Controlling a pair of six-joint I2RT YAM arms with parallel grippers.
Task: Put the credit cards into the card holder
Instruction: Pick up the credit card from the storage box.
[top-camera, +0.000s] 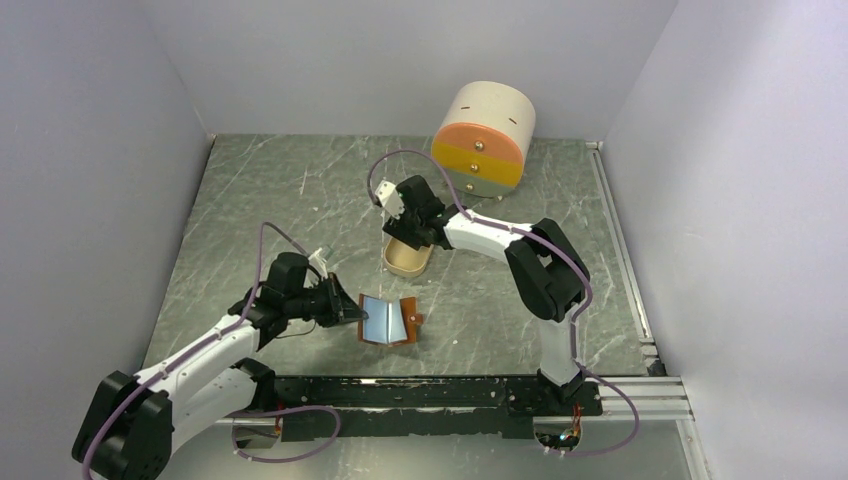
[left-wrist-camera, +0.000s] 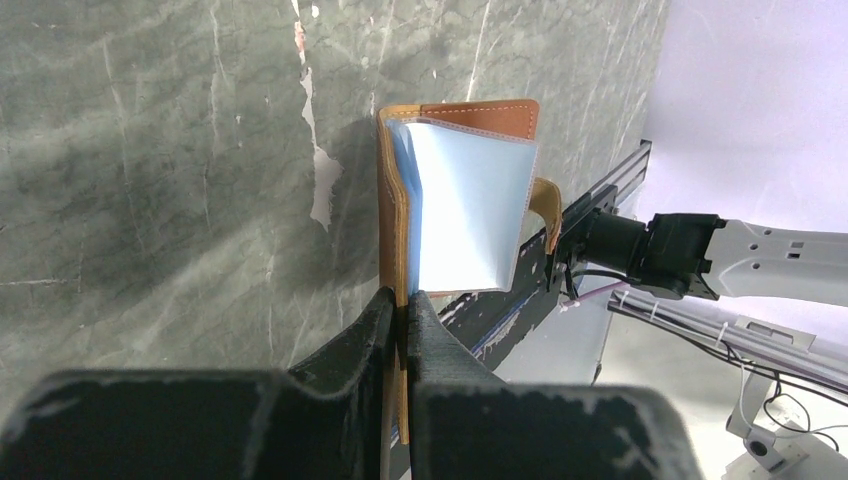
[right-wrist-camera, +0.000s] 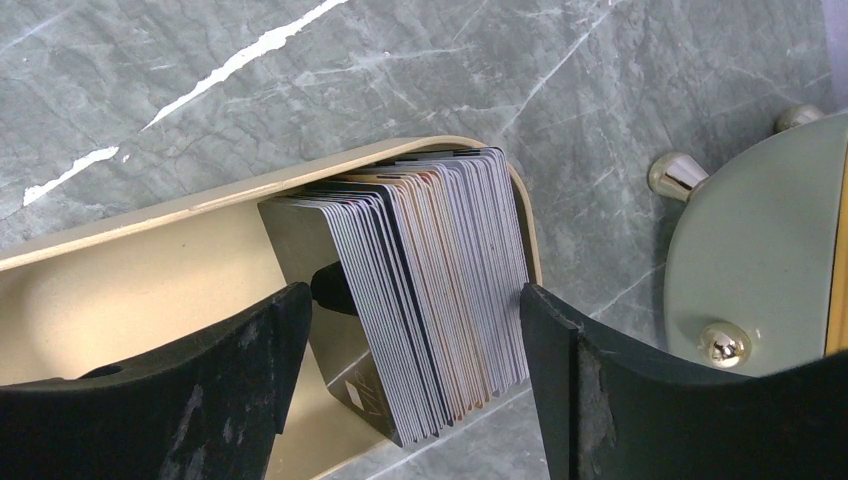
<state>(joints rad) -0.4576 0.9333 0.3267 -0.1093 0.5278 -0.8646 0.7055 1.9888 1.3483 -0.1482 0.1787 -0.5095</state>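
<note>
Jaws of the right gripper (right-wrist-camera: 412, 300) stand wide apart, straddling the upright stack of glossy silver-grey plastic credit cards (right-wrist-camera: 450, 290) in the beige oval tray (right-wrist-camera: 200, 205). They have not closed on the stack. Those of the left gripper (left-wrist-camera: 405, 300) are clamped on the edge of the tan leather card holder (left-wrist-camera: 480, 112), open above the grey marble table (left-wrist-camera: 150, 200). Step in hand: picking a card. The next move calls for separating one card, not the whole stack.

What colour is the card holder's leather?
The card holder is tan-brown, clearest in the left wrist view.

A grey-green marbled table (top-camera: 300, 200) carries a round cream-and-orange drawer box (top-camera: 484, 135) and beige oval tray (top-camera: 405, 264), with the open tan leather card holder (top-camera: 390, 320) held above it.
</note>
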